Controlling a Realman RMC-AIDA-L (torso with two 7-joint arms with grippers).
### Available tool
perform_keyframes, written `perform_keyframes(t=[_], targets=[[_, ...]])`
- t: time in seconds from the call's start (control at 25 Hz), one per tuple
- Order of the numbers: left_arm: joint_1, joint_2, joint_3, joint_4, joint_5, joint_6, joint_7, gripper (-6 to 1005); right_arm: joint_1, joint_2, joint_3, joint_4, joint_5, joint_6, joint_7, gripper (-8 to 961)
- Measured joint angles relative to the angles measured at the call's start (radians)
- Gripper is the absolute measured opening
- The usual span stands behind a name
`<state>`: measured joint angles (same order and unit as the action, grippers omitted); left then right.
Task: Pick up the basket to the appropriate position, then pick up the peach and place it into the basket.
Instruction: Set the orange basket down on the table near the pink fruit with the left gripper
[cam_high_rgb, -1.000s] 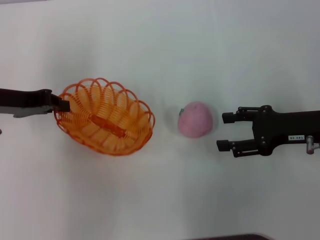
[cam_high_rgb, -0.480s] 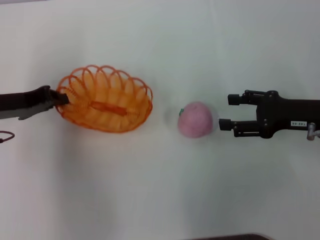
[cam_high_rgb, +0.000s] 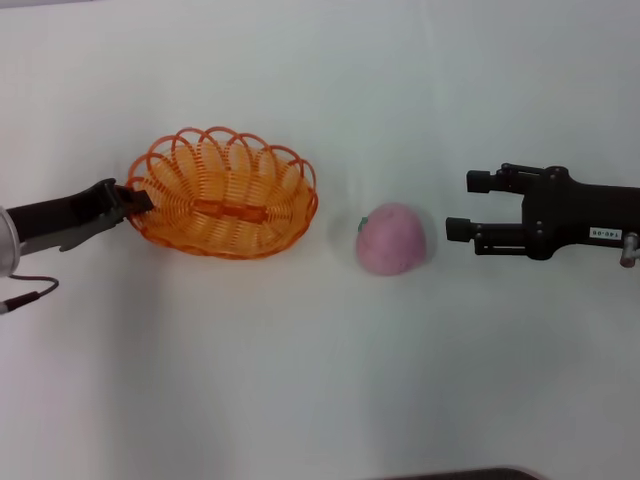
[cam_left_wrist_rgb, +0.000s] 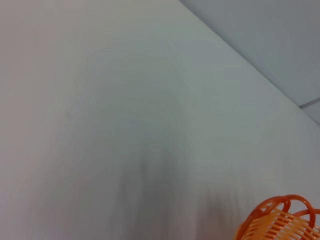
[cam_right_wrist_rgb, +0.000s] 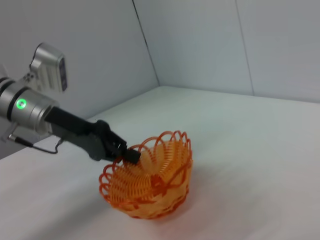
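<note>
The orange basket (cam_high_rgb: 225, 195) sits left of centre on the white table in the head view. My left gripper (cam_high_rgb: 135, 200) is shut on its left rim. The right wrist view shows the same grip (cam_right_wrist_rgb: 127, 152), with the basket (cam_right_wrist_rgb: 150, 175) tilted and low over the table. An edge of the basket (cam_left_wrist_rgb: 280, 222) shows in the left wrist view. The pale pink peach (cam_high_rgb: 392, 240) lies on the table to the right of the basket, apart from it. My right gripper (cam_high_rgb: 465, 205) is open and empty, just right of the peach and not touching it.
The white table (cam_high_rgb: 320, 380) stretches around both things. Pale walls meet at a corner behind the table (cam_right_wrist_rgb: 150, 70) in the right wrist view. A thin cable (cam_high_rgb: 30, 292) hangs at the left arm.
The left gripper has carried the basket toward the far side and slightly right, and the basket has turned. The right gripper has shifted toward the far side. The peach has not moved.
</note>
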<state>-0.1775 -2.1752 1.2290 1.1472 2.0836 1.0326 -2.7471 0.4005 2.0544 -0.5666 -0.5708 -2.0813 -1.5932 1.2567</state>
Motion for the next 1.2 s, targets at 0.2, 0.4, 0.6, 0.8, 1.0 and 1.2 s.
perform_keyframes(t=[0.2,0.4,0.6,0.8,1.0,1.2], targets=[[0.049,0.0,0.063,0.054,-0.019,-0.042,-0.025,69,0.0,0.001,0.021,0.0,0.0,0.0,0.001,851],[0.069,0.0,0.095,0.073,-0.012,-0.054,-0.04,68,0.0,0.001,0.023,0.0,0.0,0.001,0.001,851],[0.084,0.0,0.104,0.08,0.007,-0.05,-0.039,68,0.001,0.001,0.024,0.0,-0.001,0.001,0.001,851],[0.119,0.0,0.111,0.109,0.013,-0.049,-0.041,69,-0.003,0.001,0.024,0.0,-0.001,-0.003,0.001,851],[0.154,0.0,0.122,0.142,0.004,-0.055,-0.067,69,-0.003,0.004,0.024,0.0,-0.001,-0.003,0.001,851],[0.178,0.0,0.155,0.156,-0.032,-0.069,-0.078,69,-0.001,0.006,0.025,0.0,0.0,-0.002,0.001,851]])
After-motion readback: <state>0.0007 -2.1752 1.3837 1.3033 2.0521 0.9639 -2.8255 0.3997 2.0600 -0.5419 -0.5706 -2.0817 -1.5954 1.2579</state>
